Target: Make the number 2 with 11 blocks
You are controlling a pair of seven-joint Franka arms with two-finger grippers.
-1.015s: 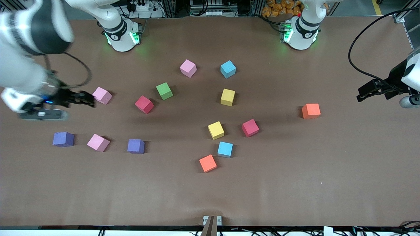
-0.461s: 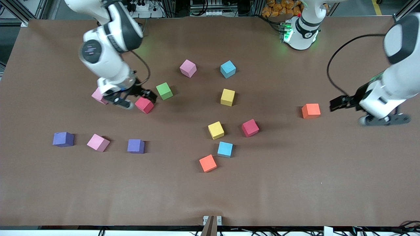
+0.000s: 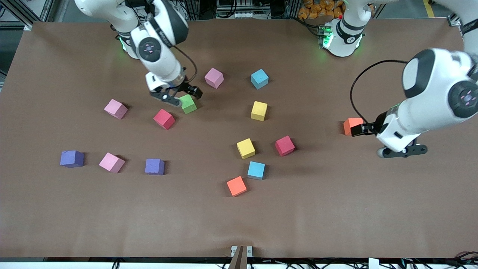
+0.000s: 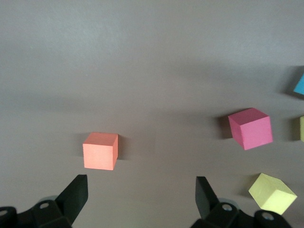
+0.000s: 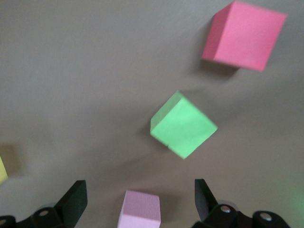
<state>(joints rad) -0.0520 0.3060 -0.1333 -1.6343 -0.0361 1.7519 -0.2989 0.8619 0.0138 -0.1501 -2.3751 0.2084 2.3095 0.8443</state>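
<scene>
Right claw (image 3: 185,95) hangs released just above the green block (image 3: 187,103), likely lining up a first pick, while left claw (image 3: 359,129), equally spread, hovers beside an orange block (image 3: 351,125).

We're looking at a wide table (image 3: 336,224) under a matte brown cover, faintly wrinkled. At the middle of the table's edge nearest the front camera we see a small metal bracket (image 3: 241,251), with dark cables (image 3: 410,263) strung just below that same edge. Farther from the camera than the table, we spot a heap of orange packets (image 3: 317,9), a white power strip (image 3: 160,7) and a yellow floor line (image 3: 428,7).
</scene>
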